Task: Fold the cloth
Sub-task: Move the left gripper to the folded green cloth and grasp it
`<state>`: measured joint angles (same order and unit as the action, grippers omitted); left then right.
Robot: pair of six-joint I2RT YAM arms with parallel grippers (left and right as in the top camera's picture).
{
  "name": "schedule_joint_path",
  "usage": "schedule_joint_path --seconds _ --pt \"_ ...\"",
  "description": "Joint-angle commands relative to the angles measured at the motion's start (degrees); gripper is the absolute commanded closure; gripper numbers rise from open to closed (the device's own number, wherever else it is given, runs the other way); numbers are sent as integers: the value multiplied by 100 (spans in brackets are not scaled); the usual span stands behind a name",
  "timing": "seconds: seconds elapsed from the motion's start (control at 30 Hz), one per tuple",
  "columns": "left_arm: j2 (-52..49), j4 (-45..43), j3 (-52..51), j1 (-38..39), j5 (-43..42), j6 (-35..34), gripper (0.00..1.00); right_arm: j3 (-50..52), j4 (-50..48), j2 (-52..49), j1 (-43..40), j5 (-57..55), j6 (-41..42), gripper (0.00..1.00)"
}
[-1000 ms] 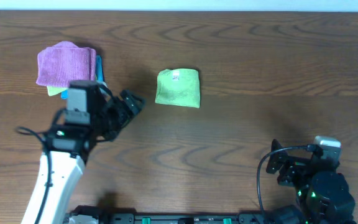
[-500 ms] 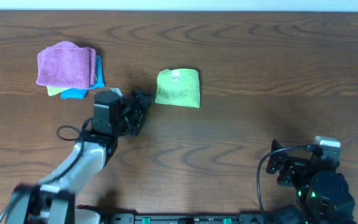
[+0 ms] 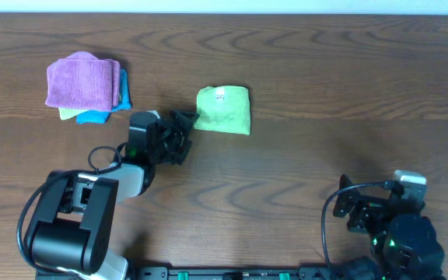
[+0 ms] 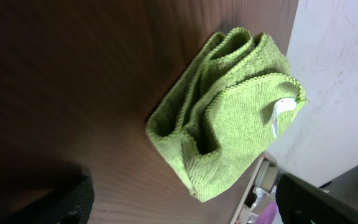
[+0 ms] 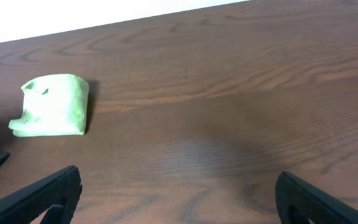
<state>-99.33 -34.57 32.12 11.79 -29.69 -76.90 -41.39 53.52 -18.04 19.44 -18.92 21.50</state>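
The lime-green cloth (image 3: 222,110) lies folded into a small square on the table, its white tag on top. It also shows in the left wrist view (image 4: 225,118) with layered folds, and in the right wrist view (image 5: 51,106). My left gripper (image 3: 187,126) is open and empty, its fingertips just left of the cloth's left edge. In the left wrist view the gripper (image 4: 185,202) has its fingers spread wide, below the cloth. My right gripper (image 5: 179,193) is open and empty, parked at the front right (image 3: 364,206), far from the cloth.
A stack with a purple cloth (image 3: 82,79) on top, a teal cloth (image 3: 99,115) and a bit of light green under it lies at the back left. The brown wooden table (image 3: 325,117) fills the view.
My left arm swung right and lowered, bringing its gripper from the left of the table up to the green cloth's left edge. The cloth and right arm have not moved.
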Motion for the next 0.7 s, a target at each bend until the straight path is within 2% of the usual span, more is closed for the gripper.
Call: schedule_joint_path --seconds 0.0,0.37,0.4,0.5,0.67 --pt "-315 83 166 114 79 46 5 35 11 15 -39 -57 76 1" --pt "-1078 94 857 404 236 92 4 35 11 15 -39 -57 76 1" --pt "-1106 92 863 404 286 87 1 35 11 15 -39 -57 76 1" --pt "-1237 92 863 404 376 92 14 35 11 15 -39 -57 76 1" --pt "-1513 83 868 452 470 85 24 35 11 15 -39 -57 76 1"
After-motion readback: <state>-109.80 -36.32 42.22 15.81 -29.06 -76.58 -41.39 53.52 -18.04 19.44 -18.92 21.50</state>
